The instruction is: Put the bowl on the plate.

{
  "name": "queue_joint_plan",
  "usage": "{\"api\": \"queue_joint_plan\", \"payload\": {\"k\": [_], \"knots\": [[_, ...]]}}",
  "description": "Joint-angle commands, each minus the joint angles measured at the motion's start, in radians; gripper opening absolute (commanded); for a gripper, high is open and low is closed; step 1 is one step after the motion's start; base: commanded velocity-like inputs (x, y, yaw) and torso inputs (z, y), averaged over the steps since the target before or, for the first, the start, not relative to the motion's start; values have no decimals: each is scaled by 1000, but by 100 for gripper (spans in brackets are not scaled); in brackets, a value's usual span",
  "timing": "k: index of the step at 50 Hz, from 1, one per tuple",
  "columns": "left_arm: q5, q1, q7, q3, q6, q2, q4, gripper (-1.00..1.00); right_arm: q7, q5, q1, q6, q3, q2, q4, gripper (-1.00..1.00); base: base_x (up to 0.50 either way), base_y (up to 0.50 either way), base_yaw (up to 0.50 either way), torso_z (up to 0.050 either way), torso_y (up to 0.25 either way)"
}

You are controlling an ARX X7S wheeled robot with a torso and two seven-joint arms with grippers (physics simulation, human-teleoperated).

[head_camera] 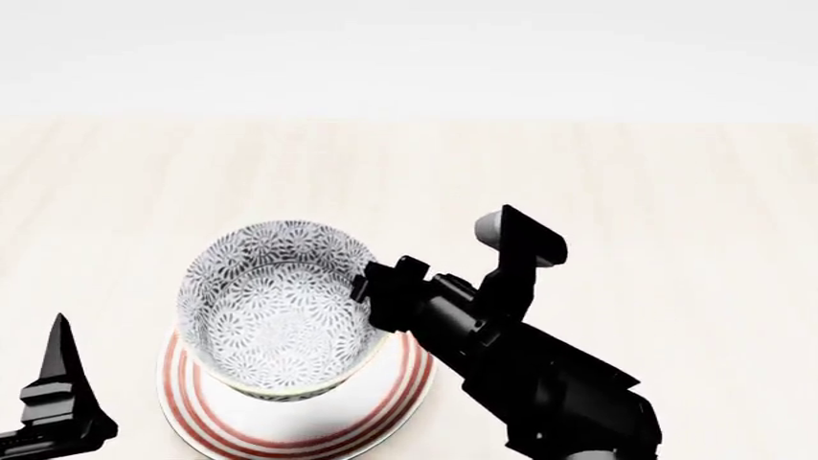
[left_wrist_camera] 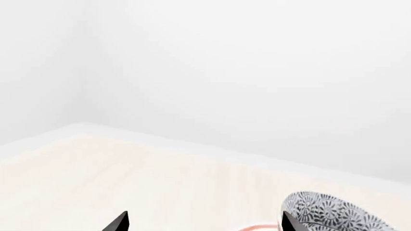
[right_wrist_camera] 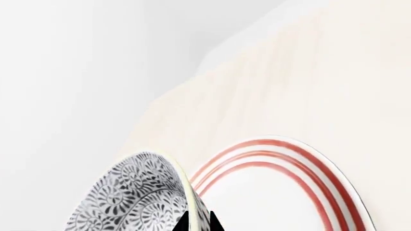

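At the head view's left edge we see the left gripper (head_camera: 57,383) low and off to the side of the plate (head_camera: 383,407), touching nothing; its wrist view shows two dark finger tips (left_wrist_camera: 119,222) set well apart, so its jaws are open and empty, with the bowl (left_wrist_camera: 334,211) just beyond one tip. Moving right, the bowl (head_camera: 275,302) sits above the plate's middle, tilted a little — whether its base touches the plate we cannot tell. On the bowl's right side the right gripper (head_camera: 371,286) meets the rim; in the right wrist view its jaws are pinched on the bowl (right_wrist_camera: 141,197) wall, one finger (right_wrist_camera: 182,224) inside and one outside, the red-ringed plate (right_wrist_camera: 289,159) lying just behind. Everything rests on a pale, wood-grained table (head_camera: 665,192) — beyond its far edge stands a plain white wall (head_camera: 409,48).
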Motion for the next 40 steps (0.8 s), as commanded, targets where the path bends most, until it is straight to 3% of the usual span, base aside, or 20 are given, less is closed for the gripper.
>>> {"api": "queue_joint_plan", "payload": {"k": [1, 28, 40], "knots": [[29, 31, -16, -22, 22, 19, 33, 100, -19, 95, -14, -36, -28, -22, 0, -100, 0, 0, 0, 0, 0], [8, 46, -24, -30, 26, 4, 57, 100, 17, -215, -52, -14, 295, -22, 0, -100, 0, 0, 0, 0, 0], [8, 49, -23, -26, 35, 0, 56, 100, 28, -220, -55, -11, 292, -22, 0, -100, 0, 0, 0, 0, 0]]}}
